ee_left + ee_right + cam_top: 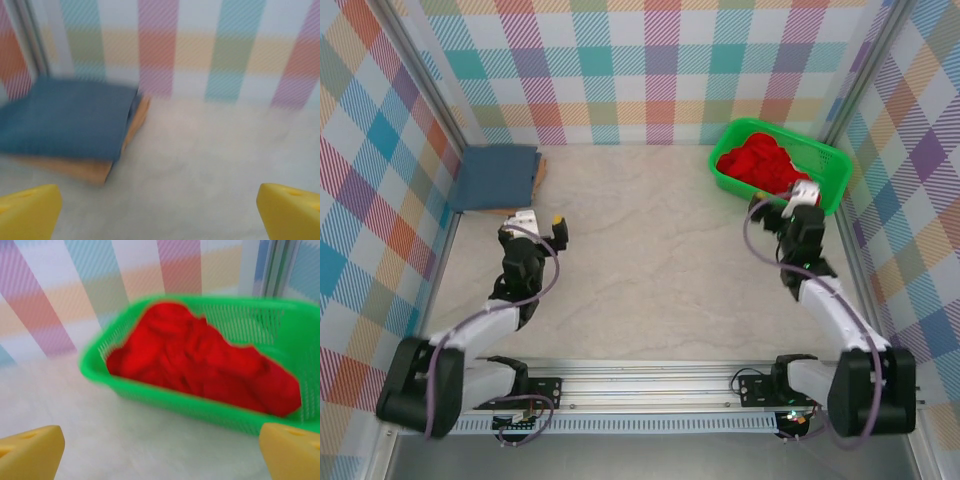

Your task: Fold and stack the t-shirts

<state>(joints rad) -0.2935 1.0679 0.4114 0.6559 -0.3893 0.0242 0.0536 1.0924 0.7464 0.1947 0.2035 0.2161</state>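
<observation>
The red t-shirt (760,162) lies in a crumpled, unfolded heap inside the green basket (828,160) in the far right corner. The cloth is bright and deeply creased, and it rises to about the basket's rim. No lettering or print shows among the folds. In my judgement it sits there because the basket is the supply point and this shirt has not yet been folded.

The slate-blue t-shirt (497,175) lies at the far left, close against the wall. It is folded into a flat, tidy rectangle with squared edges. It rests on a tan-orange layer (542,172) whose edge shows along its right and near sides; I cannot tell whether that layer is another garment. I judge this to be the stacking place, kept well apart from the basket.

The right gripper (782,200) hovers just near of the basket, its fingers spread wide with nothing between them. The right wrist view looks straight at the red t-shirt (200,360) over the basket wall (95,367), which suggests it is lined up to reach in.

The left gripper (542,222) is likewise spread and empty. It hangs over the table (660,260) near the stack but not touching it. The left wrist view faces the blue t-shirt (65,120).
</observation>
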